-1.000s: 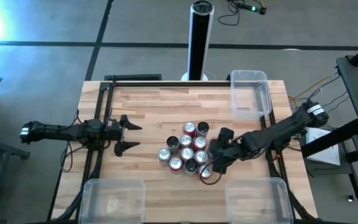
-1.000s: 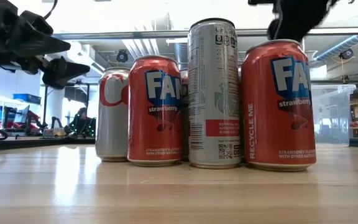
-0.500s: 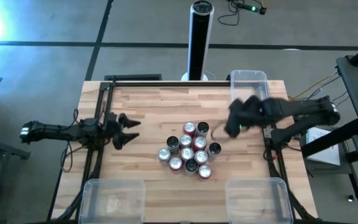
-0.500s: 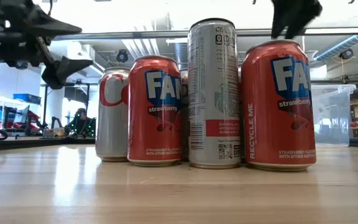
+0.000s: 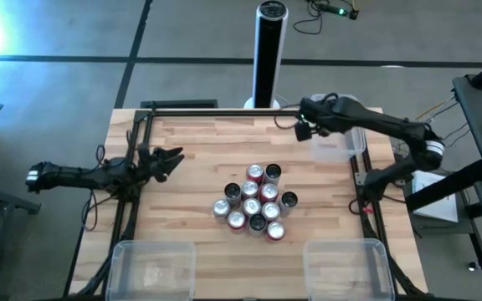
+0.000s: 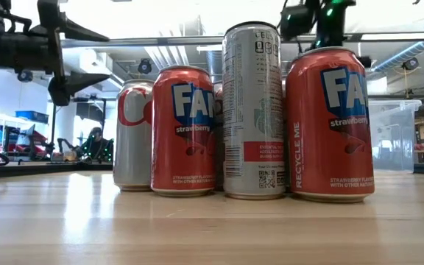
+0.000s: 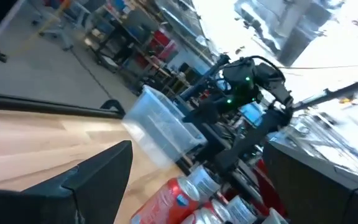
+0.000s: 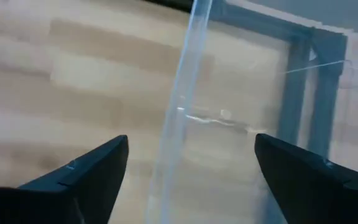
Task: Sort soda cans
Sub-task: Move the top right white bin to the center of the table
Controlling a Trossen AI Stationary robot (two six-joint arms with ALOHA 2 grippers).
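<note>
Two grippers stand with their fingers spread and nothing between them. The right gripper (image 5: 302, 125) hangs above the far part of the table (image 5: 199, 142), over the middle of the left side of the clear bin (image 5: 338, 124) that sits on the table's far right. Its own wrist view looks down between two dark fingers (image 8: 79, 177) set wide apart, straight onto the bin's thin transparent wall and the pale wood under it. The right arm reaches back from there over the bin toward the table's right edge.

The left gripper (image 5: 171, 158) points rightward over the left part of the table, well apart from the cans, its fingers likewise wide; its wrist view shows the two dark fingers (image 7: 95, 177) with open space between and the red cans farther off.

The soda cans (image 5: 254, 206) stand upright in a tight cluster near the middle of the table, slightly toward the right and near side, with silver tops showing from above. One dark can (image 5: 289, 200) stands just beside the group on its right. In the low view, four show in front: a silver can (image 6: 134, 135), a red strawberry can (image 6: 185, 130), a taller silver can (image 6: 253, 110) and another red can (image 6: 330, 124).

Two more clear bins sit at the near corners: one on the left (image 5: 151, 267), one on the right (image 5: 346, 267). A tall black-and-silver post (image 5: 269, 54) stands beyond the table's far edge.
</note>
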